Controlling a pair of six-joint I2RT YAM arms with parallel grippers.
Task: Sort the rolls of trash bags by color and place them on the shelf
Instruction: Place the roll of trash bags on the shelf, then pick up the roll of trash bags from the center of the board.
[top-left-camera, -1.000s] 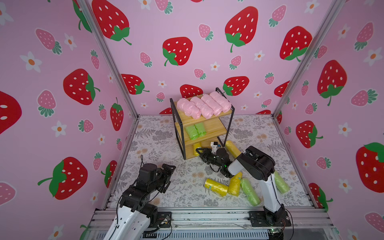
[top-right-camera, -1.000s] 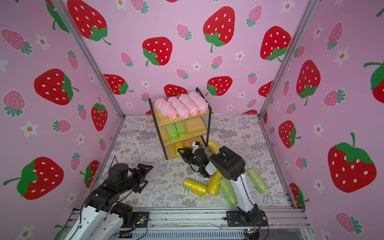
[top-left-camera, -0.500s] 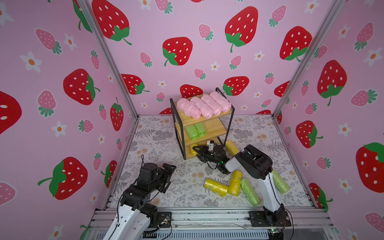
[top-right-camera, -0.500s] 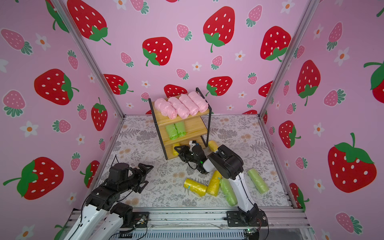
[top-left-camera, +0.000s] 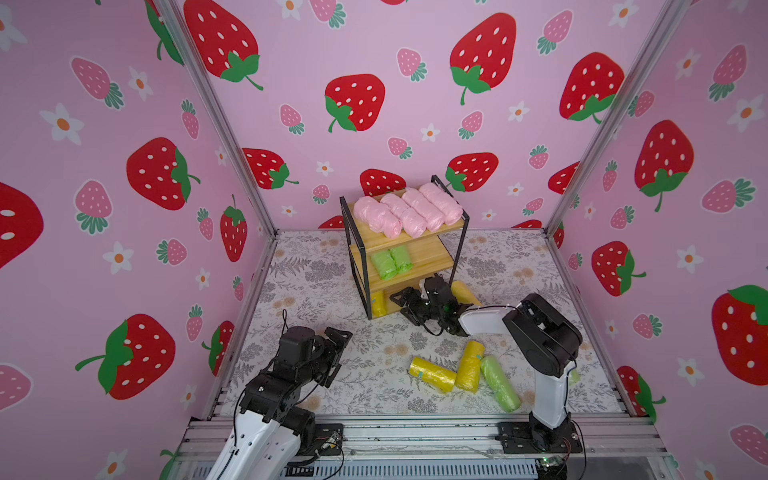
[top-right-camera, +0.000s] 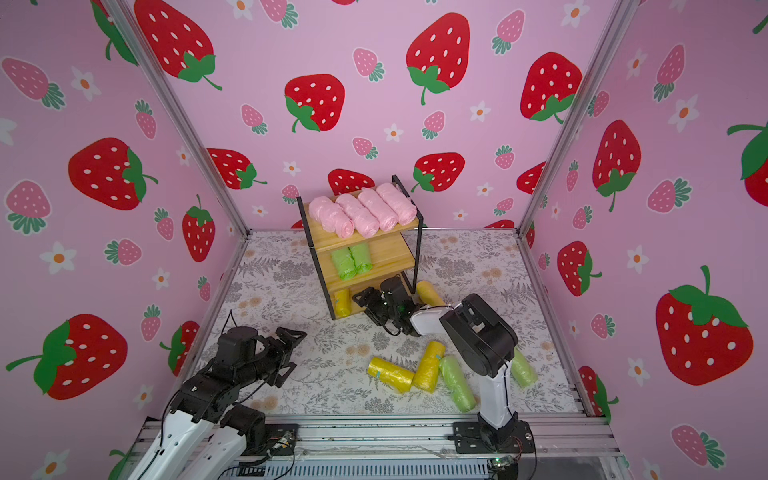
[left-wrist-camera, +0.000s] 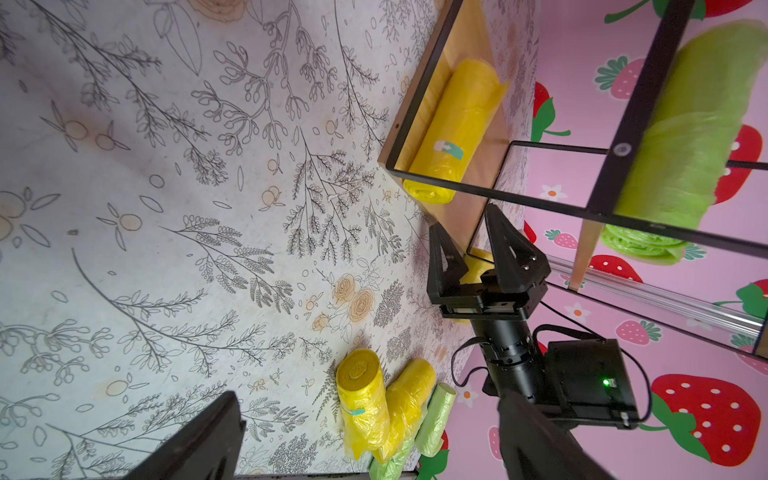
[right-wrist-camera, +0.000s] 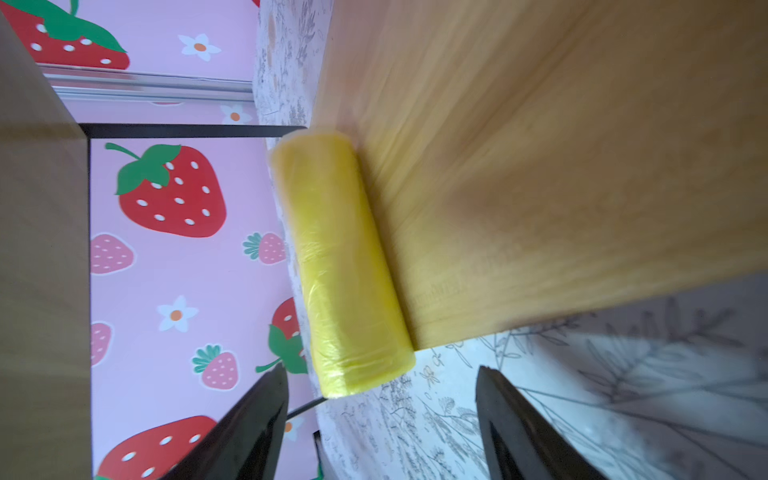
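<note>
The right gripper is positioned at the bottom tier of the shelf with its jaws apart and empty, and one yellow roll is laid on that tier just beside it. Four pink rolls are carried on the top tier and two green rolls on the middle tier. The left gripper is spread wide over the desk, well apart from the shelf.

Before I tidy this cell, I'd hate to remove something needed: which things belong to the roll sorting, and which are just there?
Belong:
- shelf
- four pink rolls
- two shelved green rolls
- shelved yellow roll
- yellow roll beside the shelf
- two floor yellow rolls
- green roll beside them
- green roll behind the right arm

Just there:
- floral mat
- strawberry walls
- metal rail
</note>
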